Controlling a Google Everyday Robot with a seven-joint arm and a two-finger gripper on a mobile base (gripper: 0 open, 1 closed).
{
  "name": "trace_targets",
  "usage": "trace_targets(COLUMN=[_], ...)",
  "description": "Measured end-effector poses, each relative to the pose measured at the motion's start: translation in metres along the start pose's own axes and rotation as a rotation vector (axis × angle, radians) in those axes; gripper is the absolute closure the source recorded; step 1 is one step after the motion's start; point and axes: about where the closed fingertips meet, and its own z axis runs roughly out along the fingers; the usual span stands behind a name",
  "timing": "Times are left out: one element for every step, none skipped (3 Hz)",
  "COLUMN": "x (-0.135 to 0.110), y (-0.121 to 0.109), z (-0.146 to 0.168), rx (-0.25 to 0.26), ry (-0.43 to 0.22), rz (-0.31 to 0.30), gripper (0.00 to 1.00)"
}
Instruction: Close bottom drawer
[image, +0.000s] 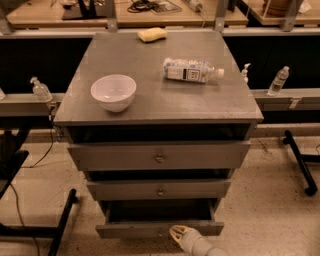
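The bottom drawer (150, 229) is the lowest grey front of the cabinet, pulled out, with its dark inside showing above the front. My gripper (178, 233) is a cream-coloured tip at the bottom edge of the view, right against the middle of the bottom drawer's front, just right of the knob. The middle drawer (160, 190) and top drawer (160, 156) each show a small round knob.
On the cabinet top (150, 102) stand a white bowl (113, 92), a plastic bottle lying on its side (191, 70) and a yellow sponge (152, 34). Black table legs stand on the floor at left (62, 220) and right (300, 162).
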Motion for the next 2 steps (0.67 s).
trace_targets(x=[0.002, 0.013], y=[0.003, 0.019], z=[-0.001, -0.010], rx=[-0.007, -0.034], ry=[-0.018, -0.045], rz=[-0.005, -0.013], gripper=[1.00, 1.00])
